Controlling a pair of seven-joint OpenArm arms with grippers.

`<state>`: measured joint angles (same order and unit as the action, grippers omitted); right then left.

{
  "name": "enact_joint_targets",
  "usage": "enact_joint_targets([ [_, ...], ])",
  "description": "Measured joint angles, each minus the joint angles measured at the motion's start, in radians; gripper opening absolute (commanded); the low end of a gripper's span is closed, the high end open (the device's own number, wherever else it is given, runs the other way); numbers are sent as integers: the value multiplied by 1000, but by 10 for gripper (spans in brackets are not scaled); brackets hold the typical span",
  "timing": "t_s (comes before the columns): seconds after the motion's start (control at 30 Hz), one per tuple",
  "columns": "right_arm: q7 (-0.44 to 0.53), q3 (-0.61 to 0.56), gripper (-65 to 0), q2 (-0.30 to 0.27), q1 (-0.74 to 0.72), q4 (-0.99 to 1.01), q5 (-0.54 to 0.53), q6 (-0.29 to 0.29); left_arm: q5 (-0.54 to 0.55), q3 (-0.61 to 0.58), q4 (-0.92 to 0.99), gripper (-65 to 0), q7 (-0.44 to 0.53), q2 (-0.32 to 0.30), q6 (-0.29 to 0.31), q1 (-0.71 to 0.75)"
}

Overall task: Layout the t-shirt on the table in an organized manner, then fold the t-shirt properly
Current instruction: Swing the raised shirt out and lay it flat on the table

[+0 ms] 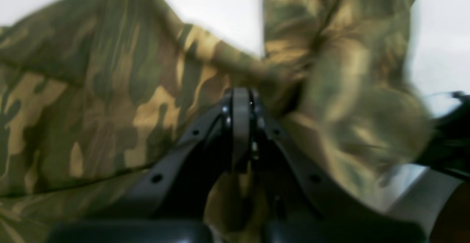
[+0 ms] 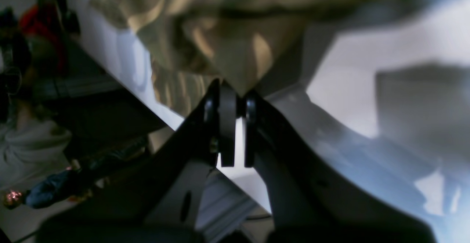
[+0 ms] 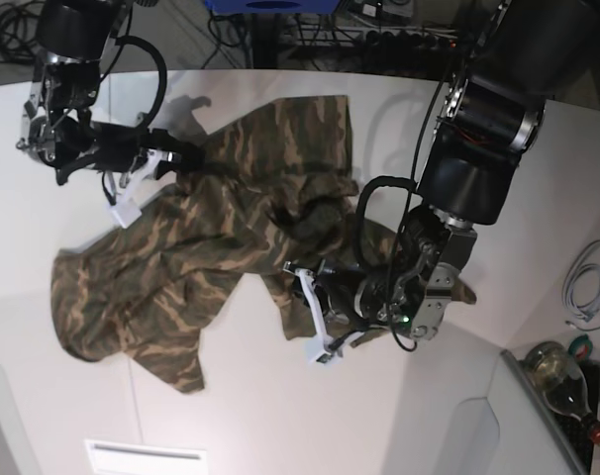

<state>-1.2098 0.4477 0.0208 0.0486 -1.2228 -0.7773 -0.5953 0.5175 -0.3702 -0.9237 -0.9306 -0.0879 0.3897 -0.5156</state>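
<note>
White desk (image 3: 280, 416) spreads wide under a rumpled camouflage t-shirt (image 3: 181, 267), which lies bunched across its middle. Nearest in the base view, the left tool (image 3: 302, 274) has its fingers clamped together near the shirt's edge; the left wrist view shows no cloth pinched at the tips. Farther back, the right tool (image 3: 186, 153) is pinched tight on the shirt's far edge, lifting a peak of fabric.
</note>
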Motion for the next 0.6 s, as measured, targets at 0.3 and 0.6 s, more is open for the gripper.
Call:
enact_joint_targets([
  [0.3,1,5,-645,-10,41,-56,-4,1,-293,-10,339,-650,304,148,0,-64],
  [0.6,-3,5,-645,-88,52,-66,-5,1,-381,3,576,-650,558,172,-16,-116],
])
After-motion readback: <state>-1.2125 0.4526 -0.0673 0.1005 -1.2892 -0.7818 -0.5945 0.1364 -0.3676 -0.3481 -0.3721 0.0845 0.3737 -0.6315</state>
